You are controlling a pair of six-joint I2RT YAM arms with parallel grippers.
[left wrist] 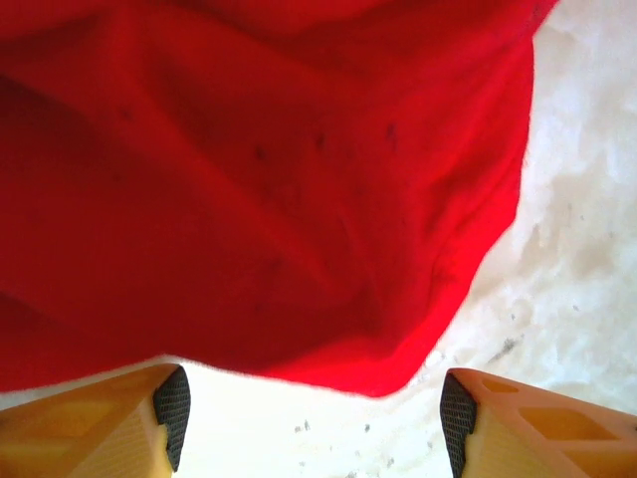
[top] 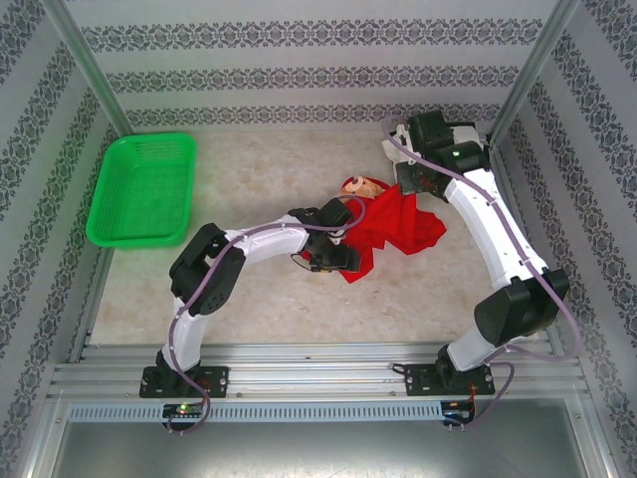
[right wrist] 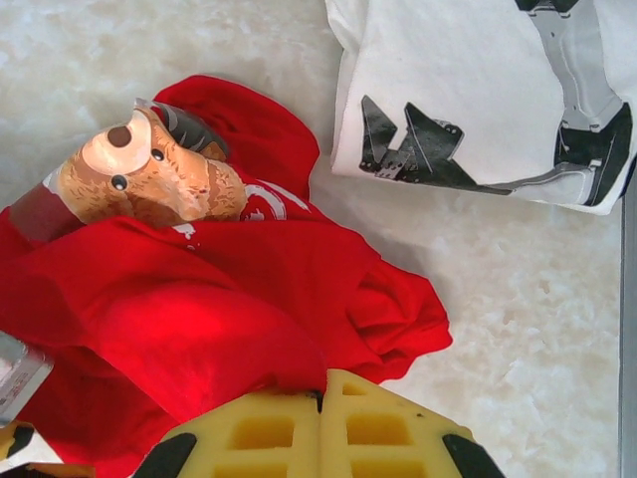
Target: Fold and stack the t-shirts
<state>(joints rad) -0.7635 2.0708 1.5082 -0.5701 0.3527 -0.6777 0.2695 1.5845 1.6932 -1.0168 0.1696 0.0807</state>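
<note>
red shirt [top: 398, 224] bunched, L tool [left wrist: 309, 408] open

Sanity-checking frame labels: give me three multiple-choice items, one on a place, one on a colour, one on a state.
1. Where does the green basket sit? A) between the arm bases B) at the far left of the table C) under the right arm
2. What colour is the print on the white t-shirt? A) blue B) green C) black
3. How is the left gripper? A) open B) shut on the basket C) shut on the white t-shirt
Key: B, the top view has it far left; C, the right wrist view shows black blotches; A, its jaws stand apart, the hem of the red t-shirt just ahead.
</note>
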